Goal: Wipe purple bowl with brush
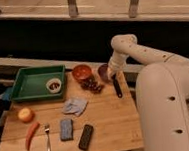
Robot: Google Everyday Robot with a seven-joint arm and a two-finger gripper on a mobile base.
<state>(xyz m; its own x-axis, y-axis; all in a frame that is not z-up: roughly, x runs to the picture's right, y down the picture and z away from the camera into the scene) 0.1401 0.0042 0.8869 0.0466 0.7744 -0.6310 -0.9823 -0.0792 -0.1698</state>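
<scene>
The purple bowl [102, 72] sits at the back of the wooden table, right of the orange bowl [81, 71], and the arm partly hides it. My gripper [112, 74] is at the bowl's right rim, reaching down from the white arm. It is shut on the brush [117, 87]. The brush's long black handle slants down and toward the table's front. The brush head is hidden at the bowl.
A green tray [29, 86] with a small white dish [54, 85] stands at the back left. Dark red fruit [92, 84], a grey cloth [75, 106], a pale yellow object [25, 115], a chili [31, 135], a fork [47, 139], a sponge [66, 129] and a black block [86, 137] lie on the table. The robot's white body [167, 113] fills the right.
</scene>
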